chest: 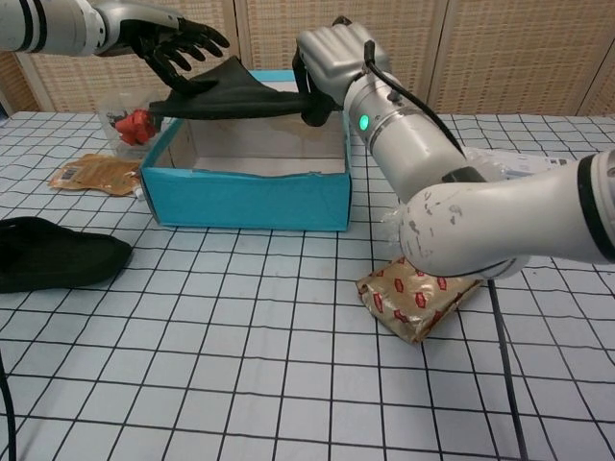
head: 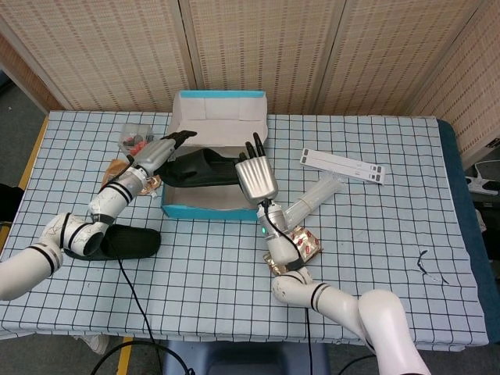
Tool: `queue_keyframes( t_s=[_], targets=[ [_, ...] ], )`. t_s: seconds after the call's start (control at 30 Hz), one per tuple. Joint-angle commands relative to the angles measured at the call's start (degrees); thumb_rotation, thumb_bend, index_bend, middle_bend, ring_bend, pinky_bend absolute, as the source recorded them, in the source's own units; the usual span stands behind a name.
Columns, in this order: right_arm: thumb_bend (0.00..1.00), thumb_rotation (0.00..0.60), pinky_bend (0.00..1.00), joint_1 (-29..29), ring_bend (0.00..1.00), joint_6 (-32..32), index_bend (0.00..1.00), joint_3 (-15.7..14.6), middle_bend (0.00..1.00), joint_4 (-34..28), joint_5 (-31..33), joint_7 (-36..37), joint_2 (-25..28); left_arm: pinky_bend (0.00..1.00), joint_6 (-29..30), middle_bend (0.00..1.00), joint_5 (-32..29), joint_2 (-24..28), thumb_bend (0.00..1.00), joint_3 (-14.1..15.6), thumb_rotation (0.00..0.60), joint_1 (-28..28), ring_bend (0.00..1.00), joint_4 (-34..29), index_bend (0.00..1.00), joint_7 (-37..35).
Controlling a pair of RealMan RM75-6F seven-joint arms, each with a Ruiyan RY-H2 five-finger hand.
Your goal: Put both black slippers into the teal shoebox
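At the far left, one black slipper [head: 117, 243] lay flat on the checked tablecloth [head: 375, 258], beside the left forearm and well apart from both hands. Further in, an orange packet [chest: 93, 174] and a clear bag of red bits [chest: 132, 125] sat just left of the teal shoebox [chest: 245, 200]. The left hand [chest: 159, 40] hung over the box's left end with its fingers spread; its fingertips were at the near end of the second black slipper [chest: 235, 102], though whether they touched it could not be told. That slipper stretched level across the open box, raised above the rim rather than resting inside. At its right end the right hand [chest: 327, 60] gripped it, fingers curled round the edge. Right of the box, a red-patterned foil pack [chest: 418, 296] lay under the right forearm, with a clear plastic tube [head: 316, 197] beside it and a white strip [head: 344, 166] further back.
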Motion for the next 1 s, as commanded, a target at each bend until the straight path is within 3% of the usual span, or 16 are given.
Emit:
queue_keyframes(
  t_s=[0.03,0.23,0.37,0.57,0.77,1.0],
  targets=[
    [0.48,0.600,0.00,0.0,0.17,-1.5,0.94,-0.5,0.46,-0.7,1.3,-1.2,1.0,0.08,-0.1,0.00,1.1,4.4,0.37,0.1,0.600,1.3,0.00,-5.0,0.00,-2.4],
    [0.48,0.600,0.00,0.0,0.17,-0.2,0.94,-1.2,0.46,-0.9,2.0,-2.2,0.8,0.08,-2.8,0.00,2.9,7.2,0.38,1.7,0.600,1.1,0.00,-8.1,0.00,-3.0],
    [0.48,0.600,0.00,0.5,0.17,1.5,0.94,-1.6,0.46,-0.2,2.2,-5.0,0.5,0.07,-1.0,0.00,2.9,6.9,0.40,0.7,0.600,1.6,0.00,-8.3,0.00,-5.9],
    [0.48,0.600,0.00,0.0,0.17,2.1,0.95,-2.4,0.46,-1.5,2.8,-7.7,1.7,0.05,9.6,0.00,3.4,1.1,0.46,-2.1,0.600,3.5,0.00,-1.8,0.00,-13.3],
    [0.48,0.600,0.00,-0.3,0.18,3.5,0.96,-2.9,0.47,-2.5,3.2,-10.2,2.1,0.05,6.8,0.00,3.9,-2.0,0.46,-0.8,0.600,1.9,0.00,4.0,0.00,-18.0],
    [0.48,0.600,0.00,0.7,0.18,3.2,0.96,-2.7,0.47,-3.0,3.2,-8.7,2.2,0.05,7.9,0.00,5.9,-1.2,0.46,0.5,0.600,1.6,0.00,3.7,0.00,-20.5]
  ],
)
